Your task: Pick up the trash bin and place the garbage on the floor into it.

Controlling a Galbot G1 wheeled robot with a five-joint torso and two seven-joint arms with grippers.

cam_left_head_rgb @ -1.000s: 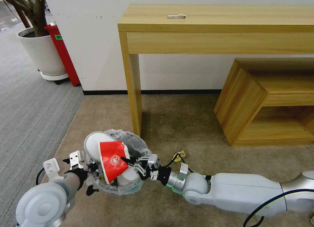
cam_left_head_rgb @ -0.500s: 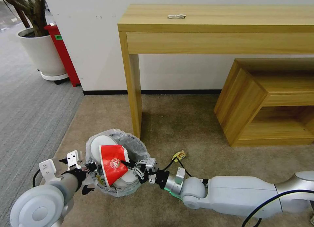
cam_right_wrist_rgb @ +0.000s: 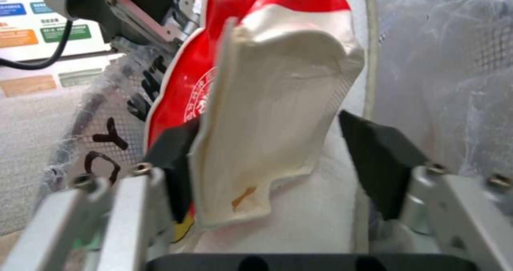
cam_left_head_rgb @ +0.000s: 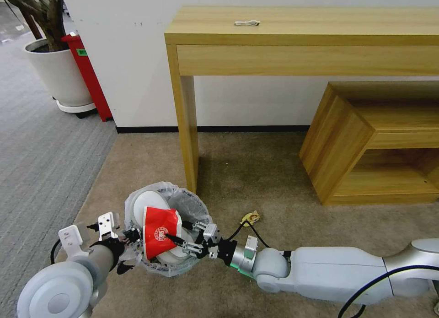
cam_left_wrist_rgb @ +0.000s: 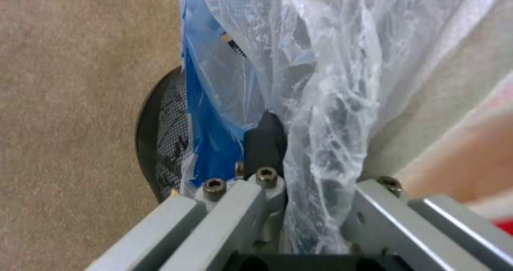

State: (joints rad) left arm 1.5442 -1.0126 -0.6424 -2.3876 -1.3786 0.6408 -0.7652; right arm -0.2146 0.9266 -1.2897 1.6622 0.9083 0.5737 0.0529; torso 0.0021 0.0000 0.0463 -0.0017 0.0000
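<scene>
The trash bin (cam_left_head_rgb: 194, 207), a dark mesh bin (cam_left_wrist_rgb: 160, 142) lined with a crinkled plastic bag, sits low over the beige floor (cam_left_head_rgb: 274, 171). My left gripper (cam_left_head_rgb: 129, 238) is shut on its near rim and bag (cam_left_wrist_rgb: 320, 134). White slippers (cam_left_head_rgb: 147, 201) and a red-white carton (cam_left_head_rgb: 159, 229) stick up out of the bin. My right gripper (cam_left_head_rgb: 182, 242) reaches in over the rim and is open, with the carton (cam_right_wrist_rgb: 267, 114) standing between its pads (cam_right_wrist_rgb: 380, 168). A small yellow piece of garbage (cam_left_head_rgb: 250, 216) lies on the floor beside the right arm.
A wooden desk leg (cam_left_head_rgb: 187, 126) stands just behind the bin. A low wooden shelf unit (cam_left_head_rgb: 366, 144) is at the right. A white plant pot (cam_left_head_rgb: 57, 71) and a red stand (cam_left_head_rgb: 89, 75) sit at the far left, beside grey striped carpet (cam_left_head_rgb: 41, 171).
My right gripper has opened and let go of the carton, which has sunk deeper into the bin. The bin stayed about where it was, while my right gripper moved down and my left rose slightly.
</scene>
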